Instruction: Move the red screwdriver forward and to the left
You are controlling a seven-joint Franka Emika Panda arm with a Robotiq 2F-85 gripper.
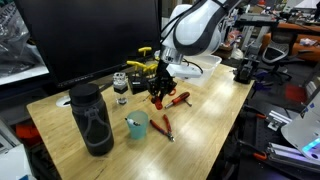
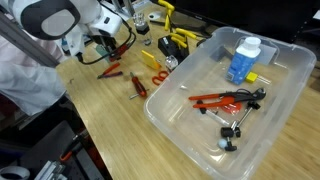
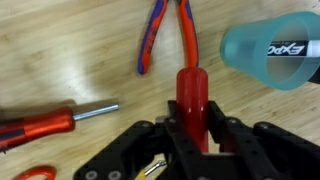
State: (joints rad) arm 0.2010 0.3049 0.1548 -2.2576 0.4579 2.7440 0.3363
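Two fingers (image 3: 166, 130) of my gripper (image 3: 190, 132) are sitting tight on either side of the red screwdriver (image 3: 190, 95). The gap between them is narrow and filled by its plain red handle, so I am holding it. In the wrist view the rounded end of the handle is sticking out ahead of my fingertips. The shaft is hiding beneath my hand, so I cannot tell whether any part of it is touching the wooden table (image 3: 70, 55). Ahead of my hand and to its right, the teal cup (image 3: 275, 55) is standing near, apart from the handle. Ahead and a little to the left, a pair of pliers (image 3: 165, 35) with red and blue grips is lying flat with its grips spreading apart. Off to the left of my hand, a red-handled driver with a silvery tip (image 3: 45, 124) is lying on the wood, its tip pointing toward my fingers without reaching them. A sliver of an orange loop (image 3: 35, 173) is showing at my lower left, too cut off to name. In an exterior view my hand is hanging low over the table, with a black bottle (image 1: 92, 118) standing past the cup, well apart from me. In an exterior view a clear plastic bin (image 2: 280, 112) is sitting well away from my hand, with a blue bottle (image 2: 243, 62) standing inside it.
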